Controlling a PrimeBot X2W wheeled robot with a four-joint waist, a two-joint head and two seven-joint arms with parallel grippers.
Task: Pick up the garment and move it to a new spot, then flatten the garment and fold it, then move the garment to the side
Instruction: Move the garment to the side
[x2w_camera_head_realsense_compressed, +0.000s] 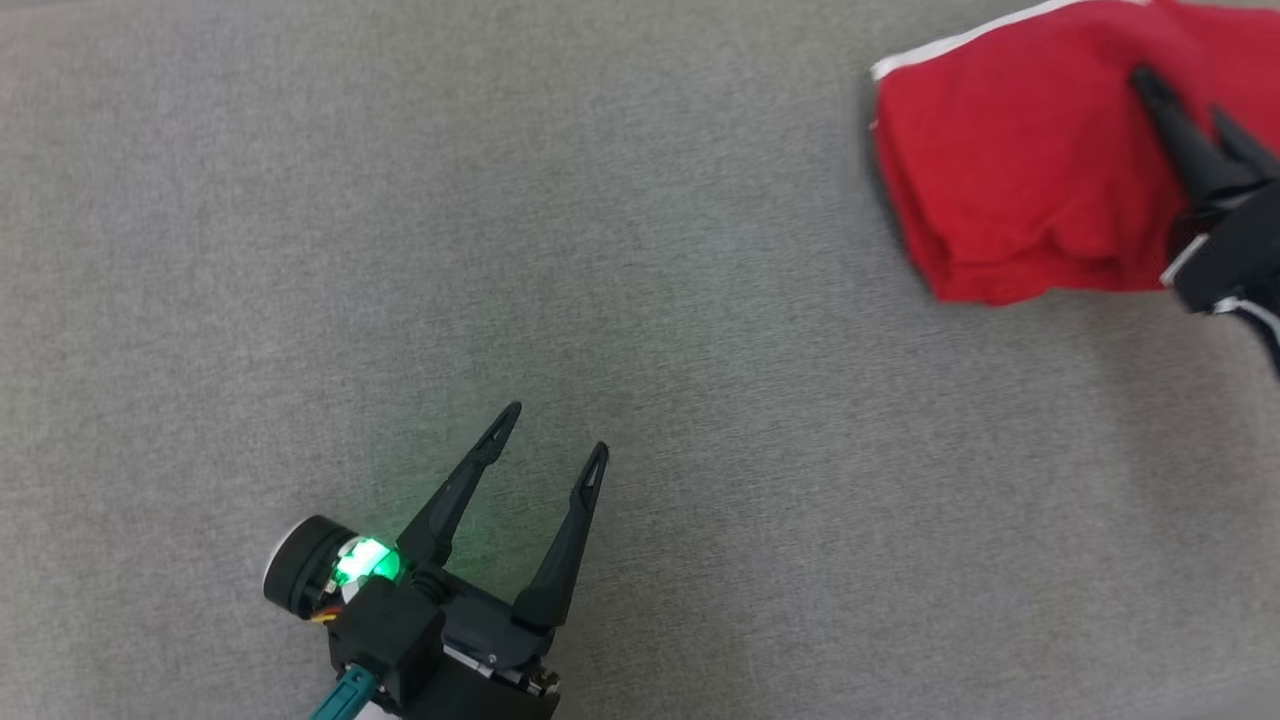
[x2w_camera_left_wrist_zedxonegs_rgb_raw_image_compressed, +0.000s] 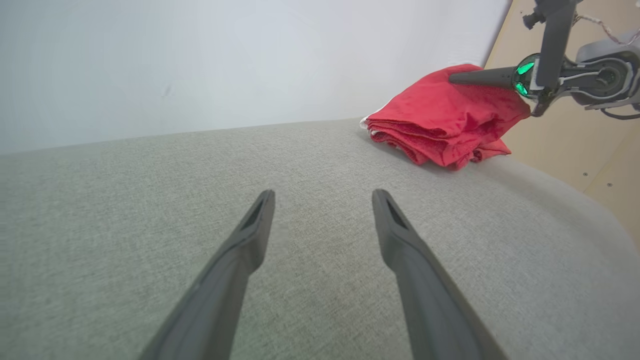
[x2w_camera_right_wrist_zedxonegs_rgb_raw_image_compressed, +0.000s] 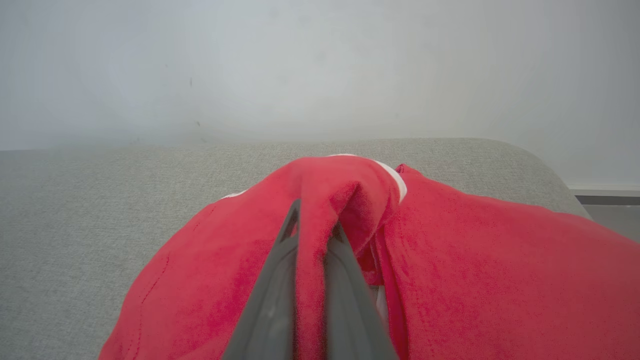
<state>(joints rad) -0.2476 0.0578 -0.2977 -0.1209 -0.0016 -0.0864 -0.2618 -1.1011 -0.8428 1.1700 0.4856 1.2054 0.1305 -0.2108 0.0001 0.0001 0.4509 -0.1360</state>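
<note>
The red garment (x2w_camera_head_realsense_compressed: 1010, 180) sits in a folded, bunched stack near the far right corner of the gray cushion (x2w_camera_head_realsense_compressed: 300, 250), close to its right edge. The right claw (x2w_camera_head_realsense_compressed: 1183, 98) reaches out over it, low and almost flat. Its two dark fingers are squeezed shut on a little ridge of red cloth on top. I think it pinches there so it can lift or drag the whole stack off to the side, since the folding looks done. The left claw (x2w_camera_head_realsense_compressed: 557, 430) is well apart from the garment, near the front edge of the cushion, over bare gray fabric. Its fingers are spread wide with nothing between them, pointing toward the far edge. It looks like it waits out of the way so the right claw has room.
</note>
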